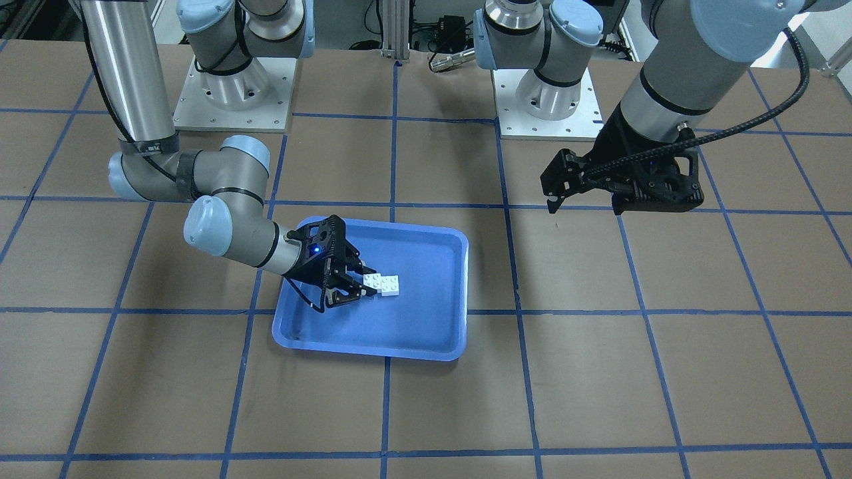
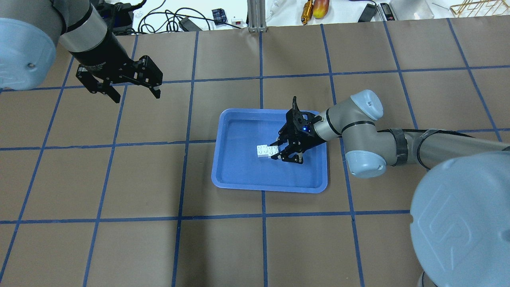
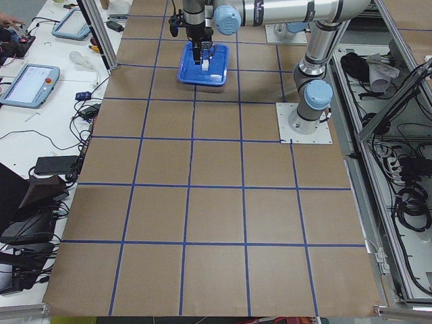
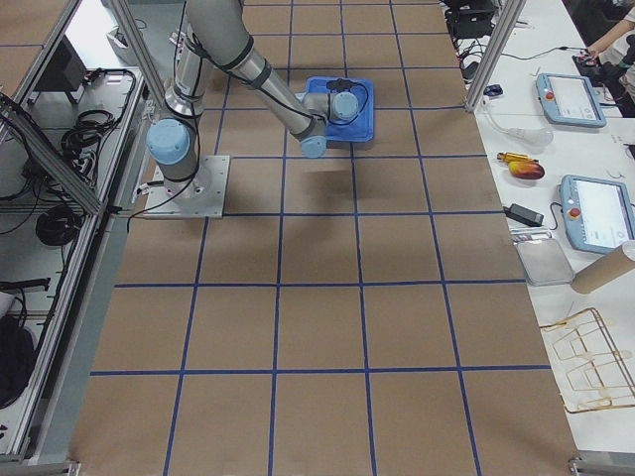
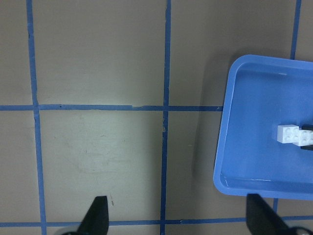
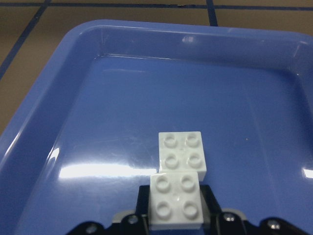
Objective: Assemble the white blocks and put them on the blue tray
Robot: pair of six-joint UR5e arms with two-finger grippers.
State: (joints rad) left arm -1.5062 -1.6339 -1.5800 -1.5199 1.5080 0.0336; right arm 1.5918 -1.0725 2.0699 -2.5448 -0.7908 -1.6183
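Observation:
The blue tray (image 1: 373, 349) (image 2: 267, 187) lies at mid-table. Two white blocks sit side by side on its floor, touching, all studs showing. My right gripper (image 2: 275, 150) (image 6: 176, 215) reaches low into the tray and is shut on the nearer white block (image 6: 176, 200) (image 1: 373, 280), with a finger on each side of it. The other white block (image 6: 182, 152) (image 2: 262, 150) lies just beyond it. My left gripper (image 2: 137, 97) (image 1: 586, 203) is open and empty. It hovers over bare table well apart from the tray, which shows in its wrist view (image 5: 225, 181).
The two arm base plates (image 1: 233, 93) (image 1: 546, 100) stand at the robot's edge of the table. Cables and tools (image 2: 314, 10) lie past the far edge. Tablets (image 4: 600, 213) and a wire rack (image 4: 595, 362) sit on the operators' benches.

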